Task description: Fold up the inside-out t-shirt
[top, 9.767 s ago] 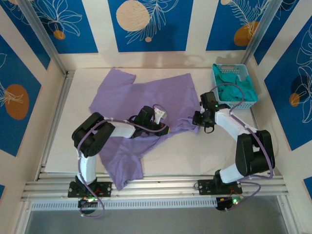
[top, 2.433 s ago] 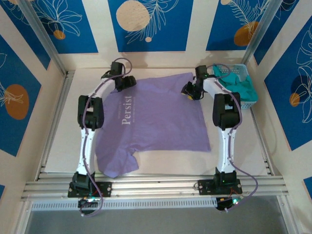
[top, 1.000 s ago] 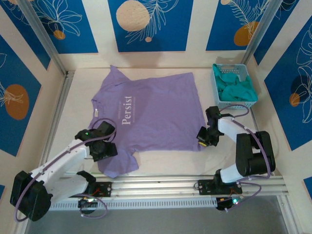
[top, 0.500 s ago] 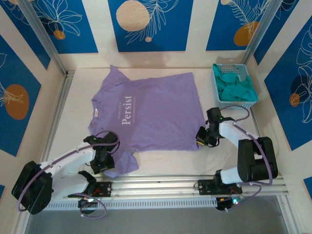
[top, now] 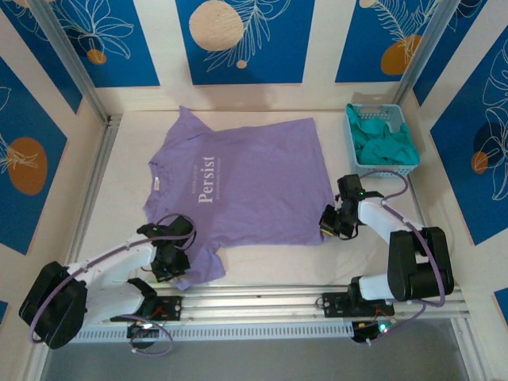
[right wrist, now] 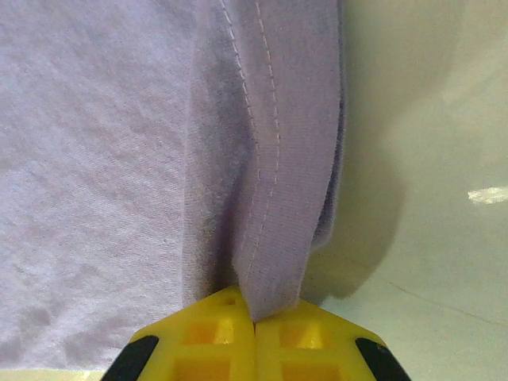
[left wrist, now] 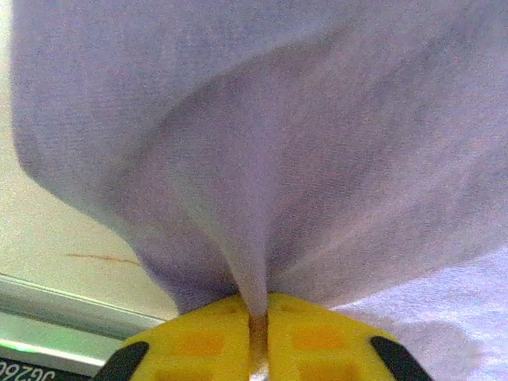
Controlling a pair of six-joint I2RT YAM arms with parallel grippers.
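Since both tools are clamped on cloth, the step in hand looks like a paired lift-and-carry for the first fold.

- Lavender t-shirt [top: 254, 186] lies flat mid-worktop [top: 381, 250], collar left, hem right, "Persist" lettering [top: 206, 180] face up.
- Left tool [top: 176, 262]: closed on the near sleeve at the shirt's near-left corner. In the wrist view a thin pleat is nipped between the yellow pads [left wrist: 210, 337].
- Right tool [top: 325, 224]: closed on the near-right hem corner. The double-stitched hem [right wrist: 258, 159] runs straight into its pads [right wrist: 206, 337]. Can't tell if both layers are caught.

To do it well, my read:
- Raise both tools together to the same height, only enough to clear the fabric.
- Put light tension along the near edge so it doesn't sag mid-span.
- Carry it toward the far edge in parallel and lay edge on edge.
- Left bite is small, so go slow. A jerk could pull the sleeve free.
- Keep the right tool short of the basket [top: 379, 143] of teal garments at far right.
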